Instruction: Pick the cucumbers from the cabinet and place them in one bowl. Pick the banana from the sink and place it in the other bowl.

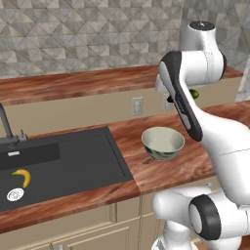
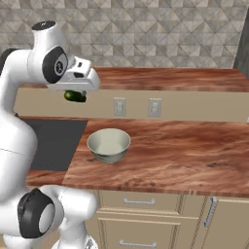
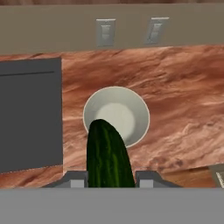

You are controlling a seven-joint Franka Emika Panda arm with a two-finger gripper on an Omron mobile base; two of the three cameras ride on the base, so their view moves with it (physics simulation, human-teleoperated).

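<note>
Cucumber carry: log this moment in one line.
gripper: shut on cucumber | above bowl, empty | banana: in sink

cucumber held under gripper, upper left of frame | bowl set on counter, left of centre

A wood counter carries one pale bowl. At the bowl's nine o'clock the black sink is set into it, a banana lying inside.
</note>
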